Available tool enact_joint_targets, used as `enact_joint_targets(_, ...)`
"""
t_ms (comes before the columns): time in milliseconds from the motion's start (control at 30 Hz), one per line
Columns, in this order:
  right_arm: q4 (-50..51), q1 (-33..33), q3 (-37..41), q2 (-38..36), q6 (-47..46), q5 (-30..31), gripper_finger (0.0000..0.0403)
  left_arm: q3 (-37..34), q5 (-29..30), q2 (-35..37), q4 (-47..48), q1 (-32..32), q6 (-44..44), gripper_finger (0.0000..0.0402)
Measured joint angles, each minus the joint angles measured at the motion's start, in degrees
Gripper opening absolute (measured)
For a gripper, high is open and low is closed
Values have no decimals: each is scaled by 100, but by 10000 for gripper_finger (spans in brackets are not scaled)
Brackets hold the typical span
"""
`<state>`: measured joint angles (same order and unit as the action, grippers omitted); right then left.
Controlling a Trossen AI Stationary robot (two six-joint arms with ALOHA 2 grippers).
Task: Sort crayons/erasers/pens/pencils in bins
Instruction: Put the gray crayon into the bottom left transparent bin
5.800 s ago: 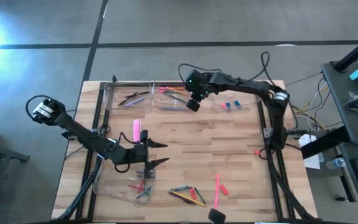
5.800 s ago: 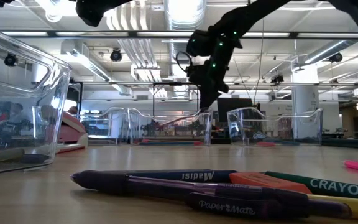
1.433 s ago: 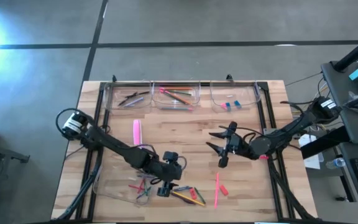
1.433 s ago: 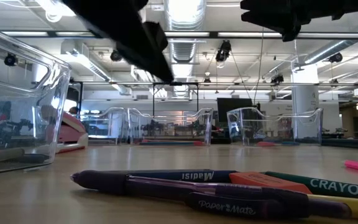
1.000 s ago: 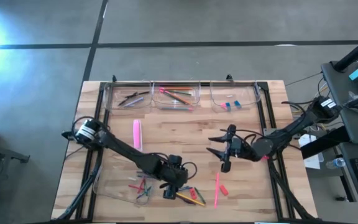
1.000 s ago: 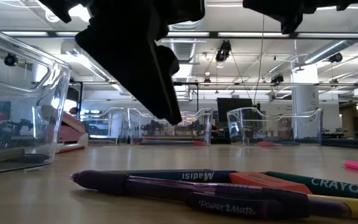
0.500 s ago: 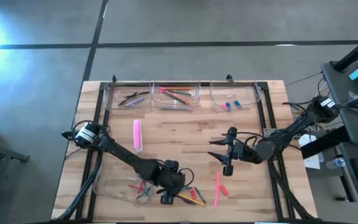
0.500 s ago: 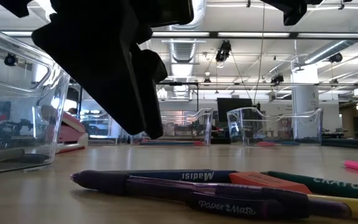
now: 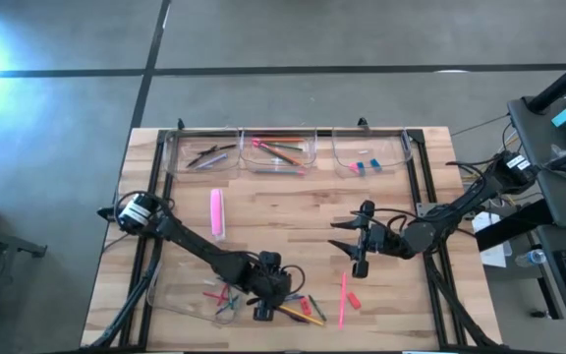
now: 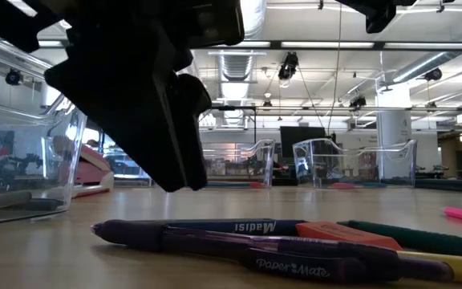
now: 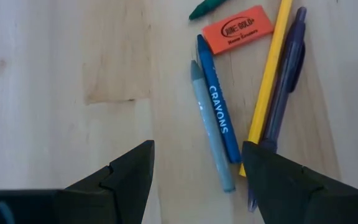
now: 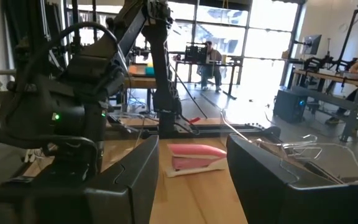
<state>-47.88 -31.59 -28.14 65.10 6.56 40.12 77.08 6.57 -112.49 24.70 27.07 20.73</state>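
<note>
Lowered left gripper [image 11: 194,180] hangs parted beside crayons [image 11: 215,118].

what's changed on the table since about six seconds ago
The left gripper left the table's left-middle and swung down to the loose pile near the front edge; it now hangs open over the crayons. The right gripper pulled back from the far bins to mid-table, open and empty. The pile and the pink case lie as before; the pencil the right gripper held now lies in the far middle bin.
</note>
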Motion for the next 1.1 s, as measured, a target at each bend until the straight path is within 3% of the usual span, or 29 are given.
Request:
enact_joint_targets(367, 2, 0, 0, 2, 0, 2, 178, -245, 8, 0, -359, -7, 146, 228)
enact_joint_targets(933, 5, 2, 2, 2, 7, 43, 178, -233, -50, -118, -276, 122, 83, 228)
enact_joint_targets(1100, 5, 2, 2, 2, 7, 44, 178, -249, 195, -118, -29, 91, 83, 228)
